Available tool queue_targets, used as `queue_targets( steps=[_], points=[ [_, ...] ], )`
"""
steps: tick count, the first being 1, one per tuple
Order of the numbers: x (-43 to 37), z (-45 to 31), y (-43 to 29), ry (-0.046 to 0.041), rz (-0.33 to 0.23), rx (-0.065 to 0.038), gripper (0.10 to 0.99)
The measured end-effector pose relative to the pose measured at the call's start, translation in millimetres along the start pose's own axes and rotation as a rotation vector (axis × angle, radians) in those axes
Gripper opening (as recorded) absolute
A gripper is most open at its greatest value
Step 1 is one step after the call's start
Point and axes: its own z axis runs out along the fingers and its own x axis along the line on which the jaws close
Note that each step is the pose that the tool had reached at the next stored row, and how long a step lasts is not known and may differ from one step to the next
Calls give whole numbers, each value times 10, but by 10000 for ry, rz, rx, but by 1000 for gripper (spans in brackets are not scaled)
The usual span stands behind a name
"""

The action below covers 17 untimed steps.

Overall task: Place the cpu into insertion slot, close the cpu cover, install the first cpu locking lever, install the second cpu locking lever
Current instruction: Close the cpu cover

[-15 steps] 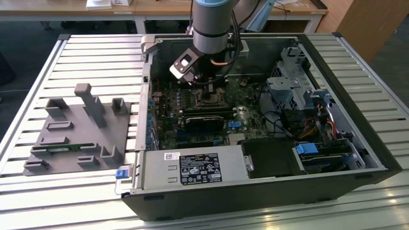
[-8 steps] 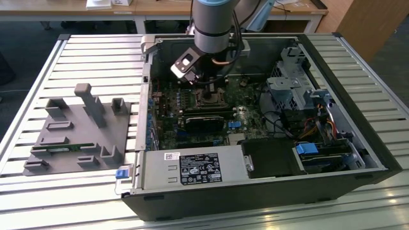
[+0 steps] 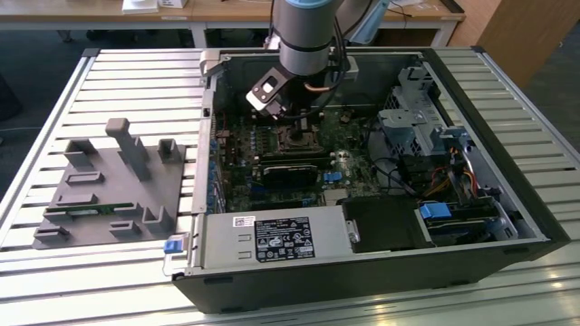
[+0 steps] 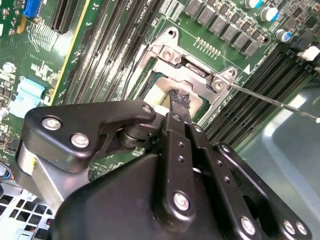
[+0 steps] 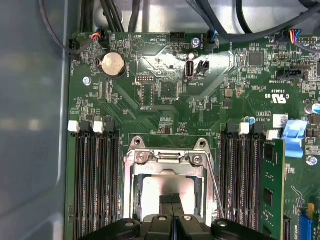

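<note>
Gripper [image 5: 172,199], clenched on nothing, is touching its tips to cpu [image 5: 152,192]; cover [image 5: 170,171] is lying flat around it.

In the exterior view the arm [image 3: 305,34] is cut off by the picture's top edge, and the gripper [image 3: 292,117] stands over the insertion slot [image 3: 301,140], whose parts are too small to tell apart there. In both wrist views the gripper's black body covers one side of the cpu [image 5: 167,184] [image 4: 159,95] and of the cpu cover [image 5: 134,172] [image 4: 192,75] — whether the fingertips [image 5: 167,202] [image 4: 180,100] touch the grey top cannot be told — and itself runs off the edge.
</note>
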Motion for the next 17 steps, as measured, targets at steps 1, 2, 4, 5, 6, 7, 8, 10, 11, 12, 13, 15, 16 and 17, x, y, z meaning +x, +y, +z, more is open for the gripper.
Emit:
queue_targets(
  steps=[1, 2, 4, 5, 6, 7, 8, 10, 11, 12, 13, 15, 16, 17],
  points=[
    [0, 0, 4, 0, 0, 0, 106],
    [0, 0, 9, 0, 0, 0, 106],
    [0, 0, 19, 0, 0, 0, 106],
    [0, 0, 25, -1, 0, 0, 106],
    [0, 0, 32, -1, 0, 1, 106],
    [0, 0, 40, -1, 0, 1, 106],
    [0, 1, 47, 0, 0, 1, 106],
    [0, 1, 59, 0, 0, 2, 106],
    [0, 1, 63, 0, 0, 2, 106],
    [0, 1, 64, 0, 1, 2, 106],
    [0, 1, 68, 1, -1, 2, 106],
    [0, 1, 75, 2, -4, 2, 106],
    [0, 1, 78, 3, -6, 3, 106],
    [0, 1, 79, 3, -6, 3, 106]
  ],
)
